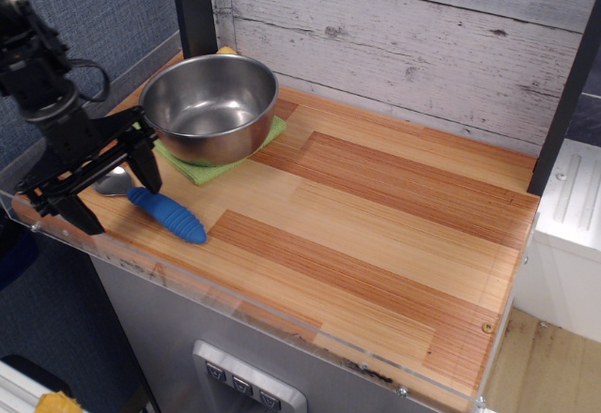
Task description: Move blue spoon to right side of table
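At lower left, my pincer (106, 191) stands spread wide over the blue spoon (155, 205) (silver end between fingers), ready to clamp.

From my feed, the arm is matte black all over, built of chunky rounded segments stacked toward the top-left corner. A thin black cable loops out from the wrist on its right side and curves back into the body. Below the wrist sits a narrower dark cylindrical section, then a wide black crossbar that carries the gripper (106, 193). I count 2 fingers (147, 169): both are flat, black, tapering blades with squared tips, the same colour as the bar. The housing edges catch a faint grey sheen. I can make out no markings, labels or screws at this resolution; the surface detail is too dark to read.
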Controlling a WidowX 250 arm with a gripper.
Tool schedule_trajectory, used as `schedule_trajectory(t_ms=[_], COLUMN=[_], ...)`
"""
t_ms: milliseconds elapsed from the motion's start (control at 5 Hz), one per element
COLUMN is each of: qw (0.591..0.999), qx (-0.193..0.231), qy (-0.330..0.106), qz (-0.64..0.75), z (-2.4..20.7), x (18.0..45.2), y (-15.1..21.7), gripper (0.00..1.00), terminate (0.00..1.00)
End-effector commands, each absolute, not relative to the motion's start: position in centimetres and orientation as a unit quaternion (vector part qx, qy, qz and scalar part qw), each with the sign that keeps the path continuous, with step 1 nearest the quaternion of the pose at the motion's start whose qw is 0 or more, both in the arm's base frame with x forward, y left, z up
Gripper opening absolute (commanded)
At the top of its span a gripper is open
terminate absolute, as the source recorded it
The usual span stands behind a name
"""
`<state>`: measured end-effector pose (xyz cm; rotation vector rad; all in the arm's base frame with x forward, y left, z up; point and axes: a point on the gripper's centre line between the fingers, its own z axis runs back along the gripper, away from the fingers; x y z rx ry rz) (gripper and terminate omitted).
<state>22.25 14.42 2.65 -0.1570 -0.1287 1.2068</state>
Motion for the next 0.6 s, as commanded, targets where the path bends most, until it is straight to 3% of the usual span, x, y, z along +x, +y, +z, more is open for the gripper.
schedule_trajectory(t_ms=[0,400], qw=[0.821,0.825], qx=[-0.062,-0.054], qy=[-0.069,-0.060], qz=[0.563,0.560], z=[2.66,1.87], x=[23.80,23.69], y=[14.58,14.09], gripper=[1.00,1.00], terminate=[0.00,0.00])
